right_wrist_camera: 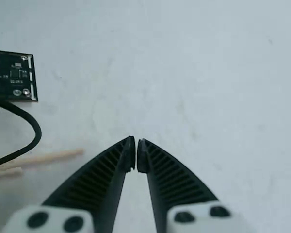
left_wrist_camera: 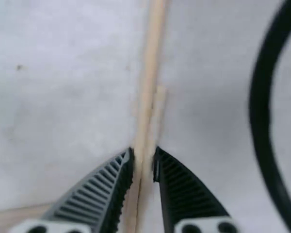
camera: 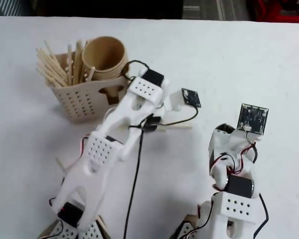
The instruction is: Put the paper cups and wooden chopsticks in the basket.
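A pair of wooden chopsticks (left_wrist_camera: 150, 73) lies on the white table, and my left gripper (left_wrist_camera: 143, 162) is shut on it near one end. From above, the chopsticks (camera: 177, 127) stick out to the right of the left arm's wrist (camera: 147, 92). The beige perforated basket (camera: 84, 104) stands at the back left, holding stacked paper cups (camera: 104, 55) and several chopsticks (camera: 55, 67). My right gripper (right_wrist_camera: 136, 155) is shut on nothing, low over bare table, with the chopstick tips (right_wrist_camera: 48, 158) off to its side.
Near the left arm's base a single chopstick (camera: 60, 162) lies on the table. A black cable (camera: 137, 169) trails along the left arm. The left wrist's camera board (right_wrist_camera: 12, 75) shows in the right wrist view. The right arm (camera: 231, 169) sits at the front right.
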Robot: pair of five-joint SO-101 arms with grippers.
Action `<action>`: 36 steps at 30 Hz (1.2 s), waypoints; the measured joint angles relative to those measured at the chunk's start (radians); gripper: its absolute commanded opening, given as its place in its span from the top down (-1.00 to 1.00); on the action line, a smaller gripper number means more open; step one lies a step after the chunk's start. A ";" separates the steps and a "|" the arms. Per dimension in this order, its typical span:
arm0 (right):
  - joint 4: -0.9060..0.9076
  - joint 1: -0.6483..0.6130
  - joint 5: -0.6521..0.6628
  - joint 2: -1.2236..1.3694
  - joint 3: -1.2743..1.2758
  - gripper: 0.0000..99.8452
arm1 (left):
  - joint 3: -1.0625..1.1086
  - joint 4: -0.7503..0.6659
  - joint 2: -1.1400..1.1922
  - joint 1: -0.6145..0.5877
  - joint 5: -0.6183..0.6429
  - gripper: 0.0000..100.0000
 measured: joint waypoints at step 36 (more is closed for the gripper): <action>0.000 0.000 0.000 0.000 0.000 0.95 | 0.106 0.003 -0.804 0.068 0.425 0.96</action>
